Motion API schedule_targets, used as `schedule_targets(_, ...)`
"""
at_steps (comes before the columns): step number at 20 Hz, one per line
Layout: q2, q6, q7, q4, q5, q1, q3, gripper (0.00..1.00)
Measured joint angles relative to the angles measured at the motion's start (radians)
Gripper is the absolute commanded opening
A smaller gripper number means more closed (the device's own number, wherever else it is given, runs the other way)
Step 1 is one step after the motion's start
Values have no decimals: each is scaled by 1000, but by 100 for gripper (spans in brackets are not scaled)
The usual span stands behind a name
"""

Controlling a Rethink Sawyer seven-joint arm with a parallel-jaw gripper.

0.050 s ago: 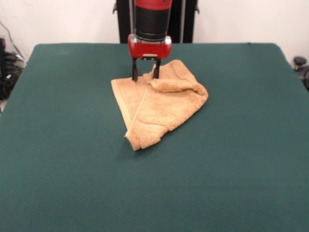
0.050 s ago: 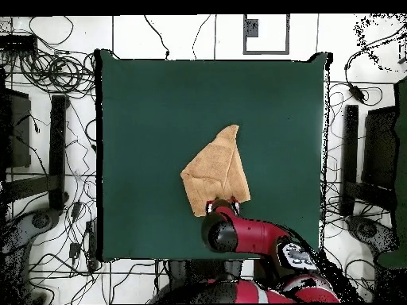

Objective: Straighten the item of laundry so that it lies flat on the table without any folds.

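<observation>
One towel point(image 1: 157, 108), tan-orange, folded into a rough triangle, lying on the one green table point(image 1: 231, 159); one gripper point(image 1: 145, 76) in sight, coming straight down from the red and black arm point(image 2: 238, 234). Two dark fingers point(image 1: 135, 72) set a moderate way apart, tips down on the towel's far edge; a raised fold of cloth standing at the finger on the front view's right; cannot tell whether any cloth is pinched between them. Bulk of the towel spread out in front of the gripper, away from the robot's side; long axis running from the edge under the fingers out to a narrow point point(image 2: 232, 129) well away from the gripper in the overhead view. In the front view, a rolled, doubled-over flap point(image 1: 181, 84) just beside the gripper, and a hemmed corner point(image 1: 136, 141) at the end farthest from it. Woven band stripe point(image 1: 137, 108) running lengthwise from below the fingers to that corner.
</observation>
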State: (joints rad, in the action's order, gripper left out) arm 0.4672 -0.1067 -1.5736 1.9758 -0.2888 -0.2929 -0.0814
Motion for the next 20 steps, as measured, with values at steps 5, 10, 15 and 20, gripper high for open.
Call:
schedule_targets(5, -2, -4, 0, 0, 12, 15, -12, 100)
schedule_targets(10, -4, -4, 0, 0, 30, 24, -19, 100)
schedule_targets(15, -5, -4, 0, 1, 48, 29, -23, 100)
schedule_targets(20, -5, 1, 0, 1, 57, 30, -23, 100)
